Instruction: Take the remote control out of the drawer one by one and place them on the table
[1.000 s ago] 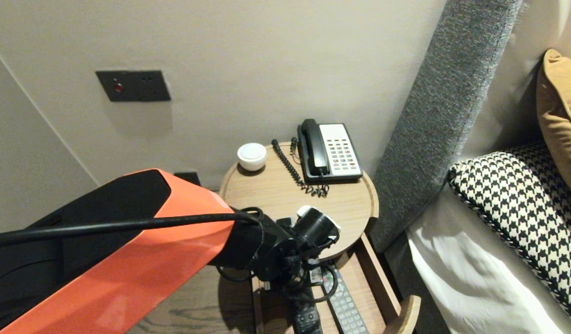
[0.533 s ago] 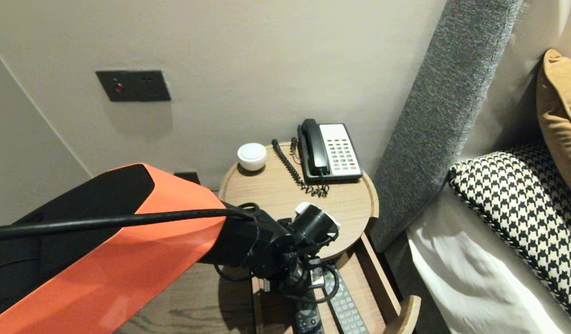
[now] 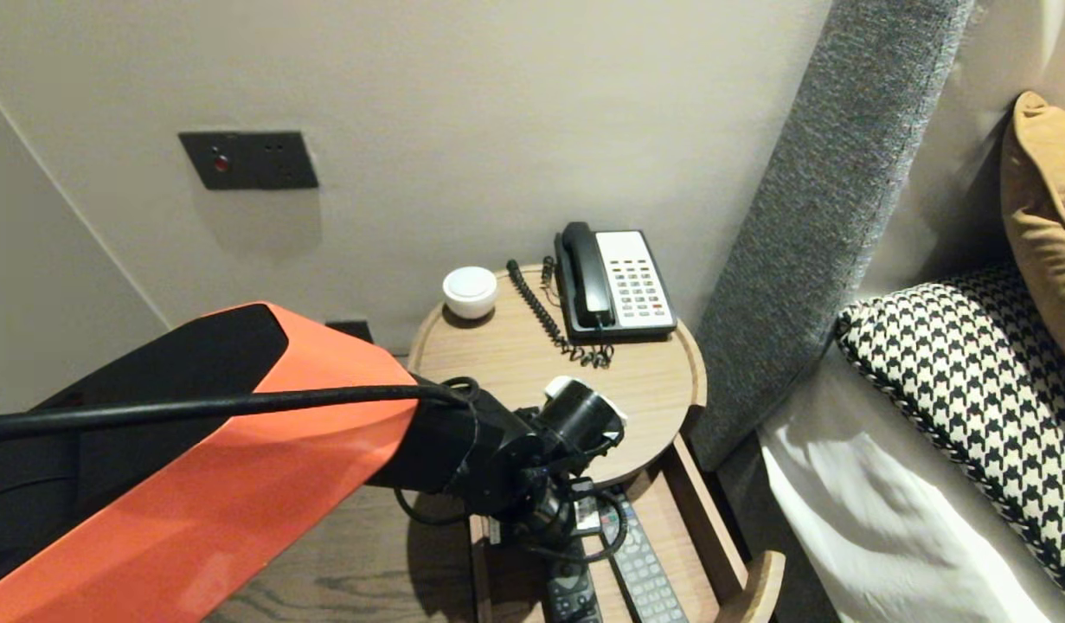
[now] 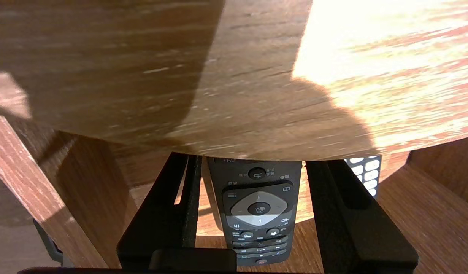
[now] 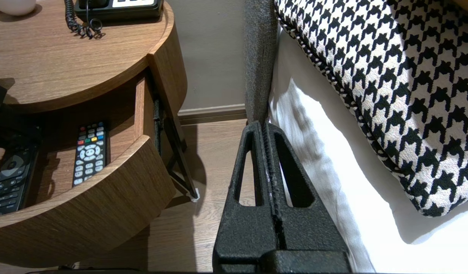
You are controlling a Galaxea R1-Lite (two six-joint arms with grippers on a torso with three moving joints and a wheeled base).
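My left arm (image 3: 238, 484) reaches down into the open drawer (image 5: 85, 213) of a round wooden bedside table (image 3: 515, 355). The left gripper (image 4: 253, 160) is closed on a black remote, one finger on each side of it. The fingertips are hidden under the table top's edge. In the head view the remote's near end (image 3: 572, 597) shows below the wrist. My right gripper (image 5: 265, 127) is shut on nothing and parked above the floor beside the bed.
A second remote with pale keys (image 3: 640, 562) lies in the drawer beside the black one. A telephone (image 3: 619, 281) and a white cup (image 3: 470, 292) stand on the table top. A grey headboard (image 3: 809, 216) and a houndstooth pillow (image 3: 973, 389) are to the right.
My left forearm has drifted slightly to the left in the head view. The black remote has shifted slightly with the left gripper, the pale-keyed one lies where it was, and the right arm has kept still.
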